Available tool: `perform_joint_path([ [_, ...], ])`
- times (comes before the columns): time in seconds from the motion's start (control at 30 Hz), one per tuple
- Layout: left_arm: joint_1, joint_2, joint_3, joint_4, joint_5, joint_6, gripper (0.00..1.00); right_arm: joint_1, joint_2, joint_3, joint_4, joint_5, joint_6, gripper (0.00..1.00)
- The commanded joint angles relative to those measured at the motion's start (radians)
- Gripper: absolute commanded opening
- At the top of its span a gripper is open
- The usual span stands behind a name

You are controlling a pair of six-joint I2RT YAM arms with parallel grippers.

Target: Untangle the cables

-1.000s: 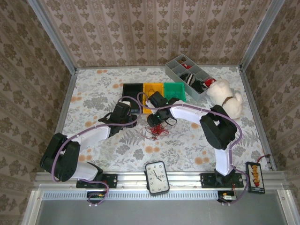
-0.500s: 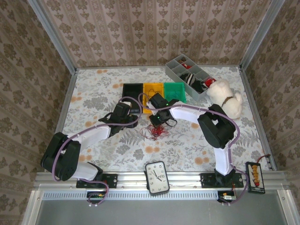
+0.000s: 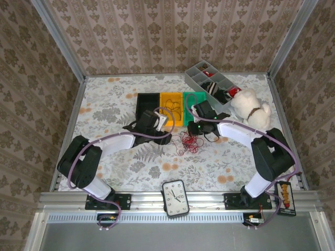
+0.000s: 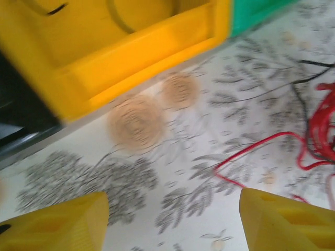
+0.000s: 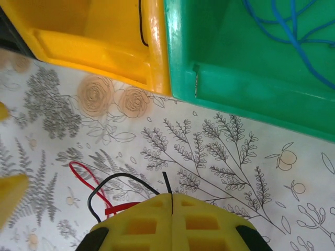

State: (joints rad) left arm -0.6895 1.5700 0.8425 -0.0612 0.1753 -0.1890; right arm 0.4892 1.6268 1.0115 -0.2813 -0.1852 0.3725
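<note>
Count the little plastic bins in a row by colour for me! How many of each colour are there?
Black plastic bin: 1
Yellow plastic bin: 1
Green plastic bin: 1
Total: 3

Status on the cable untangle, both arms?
Left gripper open, empty, red cable beside it. Right gripper shut on black cable. Blue cable in green bin. Black crosses red; yellow bin close ahead.
</note>
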Motion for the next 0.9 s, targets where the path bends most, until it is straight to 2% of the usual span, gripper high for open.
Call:
perform_joint_path([
  [0.0,-0.024,0.023,0.039,0.039,0.115,0.08,0.67,-0.02,-0.046,-0.047,0.107,-0.079,0.095,0.03],
  [0.3,-0.051,0.101,0.137,0.004,0.273,0.178,0.68,-0.064,-0.024,-0.052,0.156,-0.112,0.203,0.02],
  [0.5,-0.067,0.194,0.225,-0.046,0.311,0.207,0.67,-0.067,0.021,-0.043,0.15,-0.181,0.241,0.03],
  [0.67,-0.067,0.232,0.262,-0.052,0.323,0.2,0.57,-0.069,0.01,-0.058,0.048,-0.122,0.214,0.04],
  [0.73,-0.067,0.227,0.255,-0.047,0.319,0.196,0.57,-0.069,-0.008,-0.074,0.001,-0.061,0.198,0.12],
  [0.8,-0.062,0.213,0.239,-0.032,0.313,0.188,0.57,-0.069,-0.035,-0.087,-0.046,0.014,0.179,0.36],
  [0.87,-0.051,0.197,0.218,-0.011,0.298,0.171,0.57,-0.069,-0.068,-0.098,-0.071,0.062,0.159,0.46],
])
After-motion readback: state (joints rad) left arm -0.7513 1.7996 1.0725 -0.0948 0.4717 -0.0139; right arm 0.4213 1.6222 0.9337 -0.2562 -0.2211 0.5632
